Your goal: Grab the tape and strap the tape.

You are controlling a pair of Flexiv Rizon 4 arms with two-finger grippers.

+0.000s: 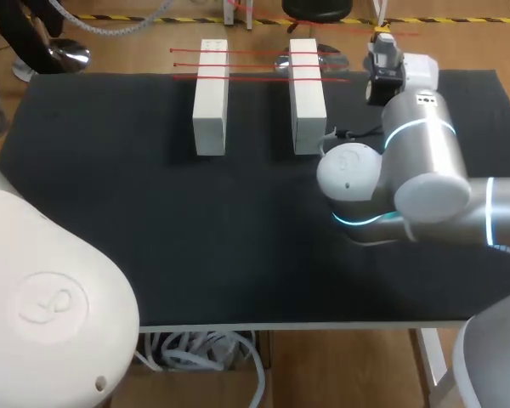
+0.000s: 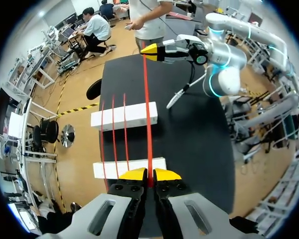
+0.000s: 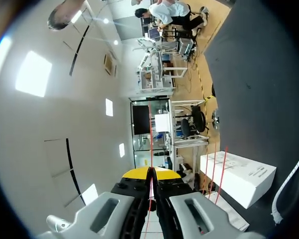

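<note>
Tape (image 2: pixel 148 124): thin, flat, bright red strand, pulled taut in a straight line between both hands. Left hand (image 2: pixel 149 175) is pinched narrow on one end. Right hand (image 3: pixel 150 173) is clamped on the other end, yellow tips nearly touching. The held strand crosses over two blocks near one end of each. Three more red strands already lie across both blocks, roughly parallel, just beside it.

Blocks (image 1: pixel 211 98) (image 1: pixel 307 93): white, matte, rectangular bars, side by side with a gap, near the desk's far edge. Desk (image 1: pixel 238 238): black, matte, flat surface, with a wide bare area on the near side of the blocks. Right arm (image 1: pixel 425 170), glossy grey, sits over the desk's right part beside the right block.
</note>
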